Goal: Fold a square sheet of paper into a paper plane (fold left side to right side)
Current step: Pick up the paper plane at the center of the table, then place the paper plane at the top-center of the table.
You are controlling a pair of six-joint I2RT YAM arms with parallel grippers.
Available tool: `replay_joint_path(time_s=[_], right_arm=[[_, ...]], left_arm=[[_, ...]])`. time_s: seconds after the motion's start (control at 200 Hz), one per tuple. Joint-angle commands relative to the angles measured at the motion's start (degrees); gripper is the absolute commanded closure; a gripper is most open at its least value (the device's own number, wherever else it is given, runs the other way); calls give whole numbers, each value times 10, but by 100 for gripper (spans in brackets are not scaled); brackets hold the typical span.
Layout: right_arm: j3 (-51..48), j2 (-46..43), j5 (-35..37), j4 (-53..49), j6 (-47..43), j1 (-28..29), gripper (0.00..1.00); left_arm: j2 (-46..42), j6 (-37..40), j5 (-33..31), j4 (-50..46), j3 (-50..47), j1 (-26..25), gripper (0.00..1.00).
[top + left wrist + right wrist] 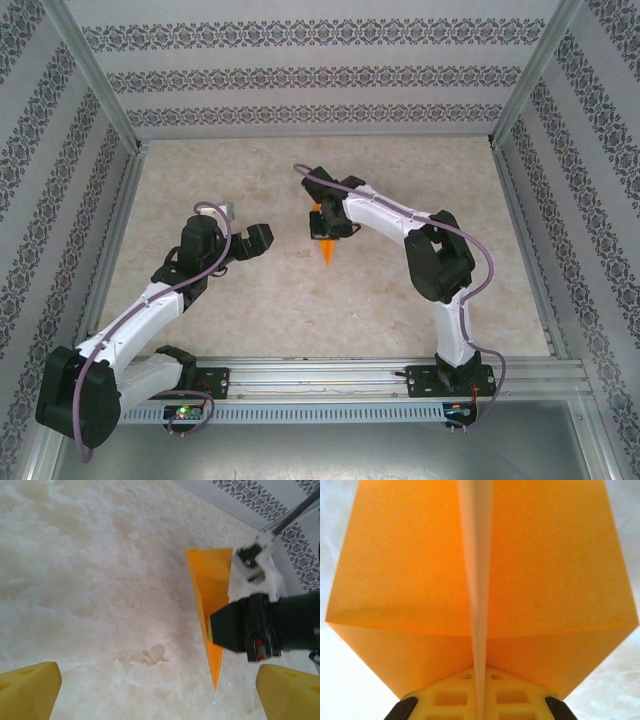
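Top external, right hand point(326, 228) pinching paper plane point(327, 254), left hand point(256, 240) wide, arms bent

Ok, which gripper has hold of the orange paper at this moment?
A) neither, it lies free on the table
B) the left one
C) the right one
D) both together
C: the right gripper is shut on the middle of the paper plane, while the left gripper stands open, apart from it.
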Motion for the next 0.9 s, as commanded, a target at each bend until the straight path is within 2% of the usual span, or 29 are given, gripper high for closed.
replay_joint_path(time_s=[0.0,0.2,0.43,0.555,0.894], right_arm=[[71,37,53,-34,12,-13,94],[228,136,89,-103,-20,-30,95],[339,219,75,-161,-38,-47,95],[374,250,62,-187,-45,-55,95],[388,280,44,-195,-51,-62,95]], left_arm=[[-17,19,-2,-7,3,10,0],[-28,11,7,-11,-8,11,0],[-41,8,8,-20,-17,12,0],[-41,7,11,-22,-20,13,0],[-40,4,13,-24,-23,13,0]])
